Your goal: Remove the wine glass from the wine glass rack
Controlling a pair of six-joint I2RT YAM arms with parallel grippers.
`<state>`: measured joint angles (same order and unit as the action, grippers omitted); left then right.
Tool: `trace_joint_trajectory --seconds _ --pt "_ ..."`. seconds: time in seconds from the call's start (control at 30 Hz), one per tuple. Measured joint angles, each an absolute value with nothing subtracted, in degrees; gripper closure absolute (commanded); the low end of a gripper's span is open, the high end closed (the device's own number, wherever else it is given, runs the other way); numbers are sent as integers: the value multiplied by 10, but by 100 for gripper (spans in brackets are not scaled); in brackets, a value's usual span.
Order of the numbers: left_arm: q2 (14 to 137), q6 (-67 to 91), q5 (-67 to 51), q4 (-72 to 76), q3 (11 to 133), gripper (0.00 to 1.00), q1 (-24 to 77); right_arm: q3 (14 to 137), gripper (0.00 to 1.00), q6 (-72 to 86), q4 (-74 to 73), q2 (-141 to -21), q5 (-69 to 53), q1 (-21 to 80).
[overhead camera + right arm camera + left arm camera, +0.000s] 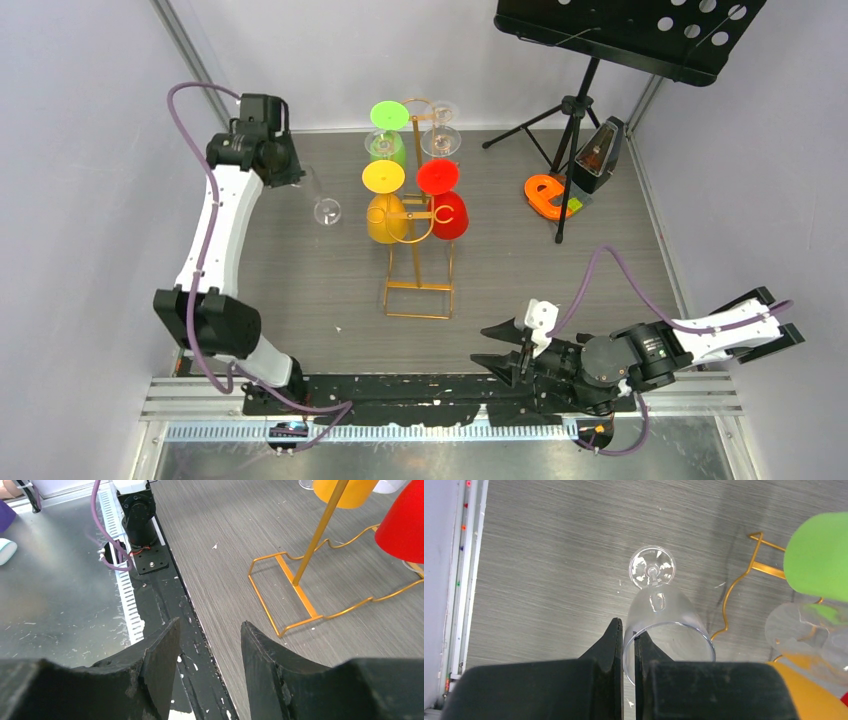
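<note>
1. The left pincer (628, 630) is closed tight on the rim of a clear wine glass (664, 615). The thin wall of the bowl is pinched between its two black fingers (610, 647), one outside the bowl and one inside it.
2. The wine glass is off the rack. It reaches away from the pincer with its round foot at the far end, pointing down toward the grey table (300, 290). Whether the foot touches the table cannot be told.
3. In the overhead view the glass sits just left of the gold wire rack (418, 270), apart from it and from the glasses on it.
4. The rack stands upright near the middle of the table on its rectangular wire base. A green glass (386, 145), a yellow glass (385, 215), a red glass (447, 212) and other clear glasses (440, 138) hang on it.
5. The right pincer (210, 630) is partly open, with nothing between its fingers. It is raised above the near edge of the table, to the right of the rack's base and well apart from the held glass.
6. A black music stand (630, 35) stands at the far right corner, with a small orange thing (548, 195) on the table beside its legs.
</note>
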<state>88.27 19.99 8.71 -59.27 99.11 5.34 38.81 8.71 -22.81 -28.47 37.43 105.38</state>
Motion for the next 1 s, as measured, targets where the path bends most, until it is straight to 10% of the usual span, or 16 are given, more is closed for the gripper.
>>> trace_joint_trajectory --seconds 1.0 --pt "1116 175 95 -671 1173 100 15 342 38 95 -228 -213 376 1054"
